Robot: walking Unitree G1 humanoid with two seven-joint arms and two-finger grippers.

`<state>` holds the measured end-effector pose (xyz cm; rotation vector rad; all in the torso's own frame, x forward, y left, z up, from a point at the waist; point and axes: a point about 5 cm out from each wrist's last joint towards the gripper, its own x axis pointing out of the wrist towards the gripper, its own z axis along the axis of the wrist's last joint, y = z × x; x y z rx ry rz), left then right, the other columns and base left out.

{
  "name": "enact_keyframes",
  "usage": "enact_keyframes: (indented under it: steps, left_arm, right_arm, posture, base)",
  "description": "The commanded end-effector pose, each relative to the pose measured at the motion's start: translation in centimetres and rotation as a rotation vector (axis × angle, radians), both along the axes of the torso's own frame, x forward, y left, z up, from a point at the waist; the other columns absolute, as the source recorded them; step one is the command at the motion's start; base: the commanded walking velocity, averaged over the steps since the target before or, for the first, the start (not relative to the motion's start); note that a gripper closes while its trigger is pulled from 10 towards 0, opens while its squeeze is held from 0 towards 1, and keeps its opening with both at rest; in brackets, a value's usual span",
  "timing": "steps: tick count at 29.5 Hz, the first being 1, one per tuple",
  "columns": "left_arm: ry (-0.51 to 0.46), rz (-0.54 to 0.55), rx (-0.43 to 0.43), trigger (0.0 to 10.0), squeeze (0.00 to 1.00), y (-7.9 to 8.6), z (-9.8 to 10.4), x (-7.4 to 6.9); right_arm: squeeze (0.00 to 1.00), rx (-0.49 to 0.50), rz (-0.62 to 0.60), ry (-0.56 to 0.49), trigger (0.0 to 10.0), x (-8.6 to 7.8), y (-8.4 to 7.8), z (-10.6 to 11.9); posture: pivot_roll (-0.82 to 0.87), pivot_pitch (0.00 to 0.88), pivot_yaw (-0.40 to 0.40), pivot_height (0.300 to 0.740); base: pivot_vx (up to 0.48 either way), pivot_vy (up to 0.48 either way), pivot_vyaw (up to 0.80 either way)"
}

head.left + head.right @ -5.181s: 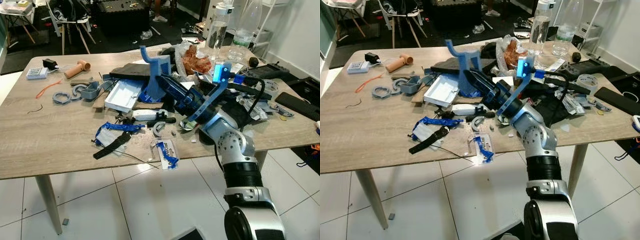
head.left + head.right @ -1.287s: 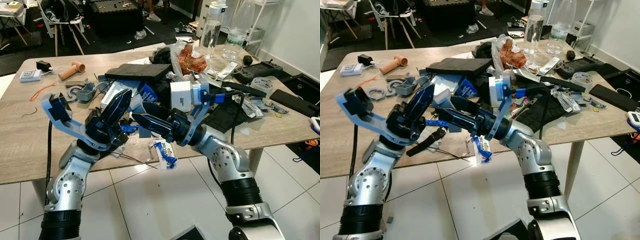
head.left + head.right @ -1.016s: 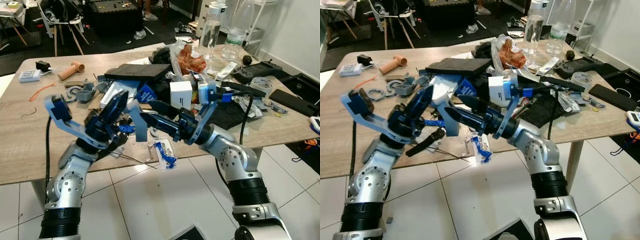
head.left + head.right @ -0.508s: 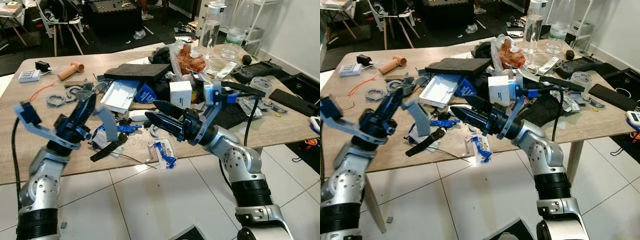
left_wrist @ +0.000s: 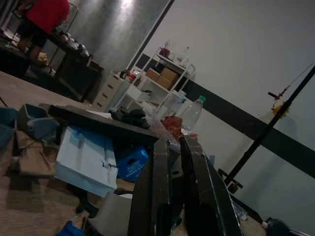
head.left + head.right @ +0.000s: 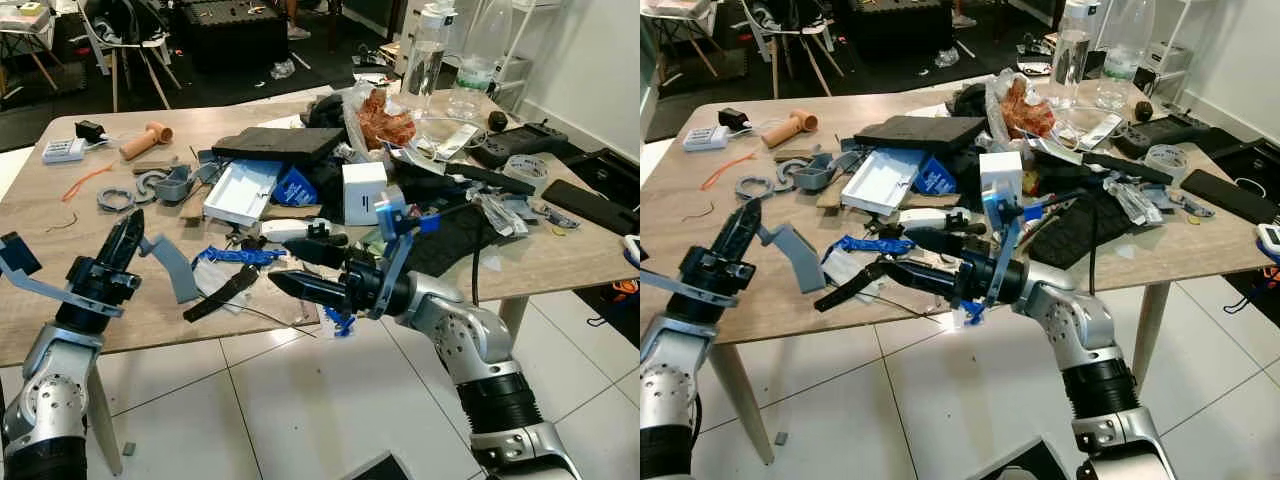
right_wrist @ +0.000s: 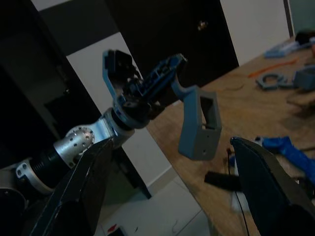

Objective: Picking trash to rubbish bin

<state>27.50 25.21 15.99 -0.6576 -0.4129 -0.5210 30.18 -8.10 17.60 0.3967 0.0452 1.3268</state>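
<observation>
The grey-blue printed bracket (image 6: pixel 172 264) hangs at the lower left of the head view, over the front edge of the bench (image 6: pixel 40 300), clamped at its top end in my left pincer (image 6: pixel 131 232), whose fingers are closed on it. Half a second ago I held it a little higher and nearer the clutter; a second ago it was between both pincers at mid-frame, and now my left arm has swung it out toward the left edge. My right pincer (image 6: pixel 293 268) has dropped lower, to the bench front at centre, with its two black fingers spread apart and nothing between them. Behind it lies a black strap (image 6: pixel 222 292) and a blue plastic scrap (image 6: pixel 236 256); farther up sit a white tray (image 6: pixel 238 190), a white box (image 6: pixel 362 191), a black flat case (image 6: pixel 280 143), a crumpled snack bag (image 6: pixel 384 116) and two clear bottles (image 6: pixel 425 55). The bench is pale wood grain on white floor tiles (image 6: pixel 270 400); chairs (image 6: pixel 120 40) and dark furniture fill the upper left.
</observation>
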Motion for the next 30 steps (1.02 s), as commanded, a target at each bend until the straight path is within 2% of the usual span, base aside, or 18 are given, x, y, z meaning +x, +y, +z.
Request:
enact_keyframes:
  steps: [1, 6, 9, 14, 21, 25, 27, 30]
  left_arm:
    - [0.013, -0.013, 0.003, 10.0, 0.0, -0.2, -0.6, -0.1]
    - [0.018, -0.043, 0.007, 10.0, 0.0, -0.5, -0.9, -0.2]
    - [0.005, -0.097, 0.007, 10.0, 0.0, -1.0, -1.0, -0.8]
    - [0.01, -0.113, 0.014, 10.0, 0.0, -1.3, -1.2, -1.0]
    - [0.033, -0.166, 0.024, 10.0, 0.0, -2.1, -2.1, -1.4]
    - [0.062, -0.226, 0.048, 10.0, 0.0, -2.6, -3.0, -2.1]
    - [0.068, -0.236, 0.051, 10.0, 0.0, -2.7, -3.2, -2.2]
    - [0.146, -0.246, 0.092, 10.0, 0.0, -2.8, -5.0, -2.5]
  right_arm:
    - [0.0, -0.028, 0.006, 0.013, 10.0, -0.2, 0.1, -0.9]
    - [0.0, -0.053, 0.001, 0.031, 10.0, -0.3, -0.1, -1.6]
    - [0.0, -0.073, -0.009, 0.038, 10.0, -0.2, -0.2, -2.0]
    - [0.0, -0.088, -0.014, 0.04, 10.0, -0.2, -0.3, -2.3]
    - [0.0, -0.163, -0.082, 0.063, 10.0, 0.6, -0.9, -3.7]
    - [0.0, -0.338, -0.273, 0.116, 10.0, 2.1, -2.8, -6.6]
    - [0.0, -0.363, -0.301, 0.125, 10.0, 2.3, -3.1, -7.0]
    - [0.0, -0.448, -0.442, 0.191, 10.0, 2.9, -5.0, -9.0]
  posture:
    - [-0.06, 0.061, 0.04, 0.74]
    - [-0.06, 0.061, 0.039, 0.74]
    - [-0.06, 0.067, 0.04, 0.74]
    - [-0.06, 0.067, 0.04, 0.74]
    - [-0.06, 0.066, 0.042, 0.74]
    - [-0.06, 0.065, 0.041, 0.74]
    - [-0.06, 0.064, 0.042, 0.74]
    - [-0.06, 0.064, 0.043, 0.74]
  base:
    - [-0.247, 0.0, 0.0]
    - [-0.267, 0.0, 0.0]
    - [-0.28, 0.0, 0.0]
    - [-0.314, 0.0, 0.0]
    - [-0.364, 0.0, 0.0]
    - [-0.373, 0.0, 0.0]
    - [-0.386, 0.0, 0.0]
    - [-0.387, 0.0, 0.0]
